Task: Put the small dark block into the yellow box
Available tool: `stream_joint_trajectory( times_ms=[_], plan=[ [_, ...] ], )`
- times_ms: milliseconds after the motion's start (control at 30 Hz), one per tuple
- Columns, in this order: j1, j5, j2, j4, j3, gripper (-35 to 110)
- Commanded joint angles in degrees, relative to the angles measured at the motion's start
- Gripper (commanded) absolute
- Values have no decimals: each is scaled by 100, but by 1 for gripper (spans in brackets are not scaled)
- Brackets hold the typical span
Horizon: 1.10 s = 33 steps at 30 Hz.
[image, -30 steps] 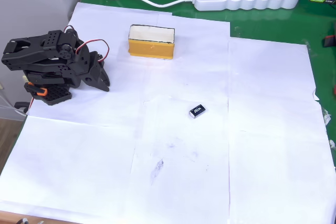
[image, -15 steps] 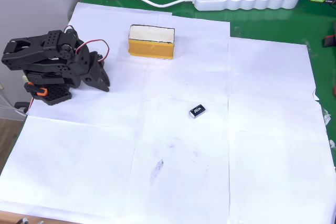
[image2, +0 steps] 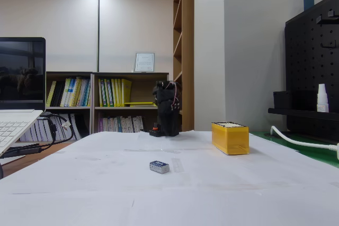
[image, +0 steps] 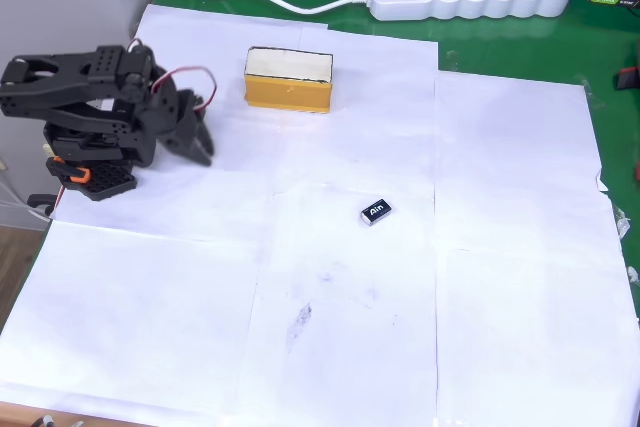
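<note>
The arm has lifted, its tool (image: 200, 139) swung outward.

In the overhead view, the small dark block (image: 376, 212) carries white lettering on its black top that looks like "Ain", slanted up toward two o'clock; it is small, so the reading is unsure. In the fixed view the same block (image2: 159, 166) shows only a bluish side with marks too small to read. A framed sheet (image2: 144, 62) on the bookshelf (image2: 132, 75) bears print that cannot be read, as do the book spines (image2: 114, 92).
</note>
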Motion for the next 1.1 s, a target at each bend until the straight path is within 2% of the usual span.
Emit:
stream_joint_trajectory(
  times_ms=[0,200,400,700,867,1067],
  plan=[
    [-88,-237,1195,-62,1450,0],
    [-18,-1143,2610,-158,2848,0],
    [281,-2786,4113,-343,4315,0],
    [826,-3823,5871,-817,6258,1],
    [1099,-3946,6943,-773,7532,11],
    [1187,-3999,7585,-729,8314,23]
  ],
)
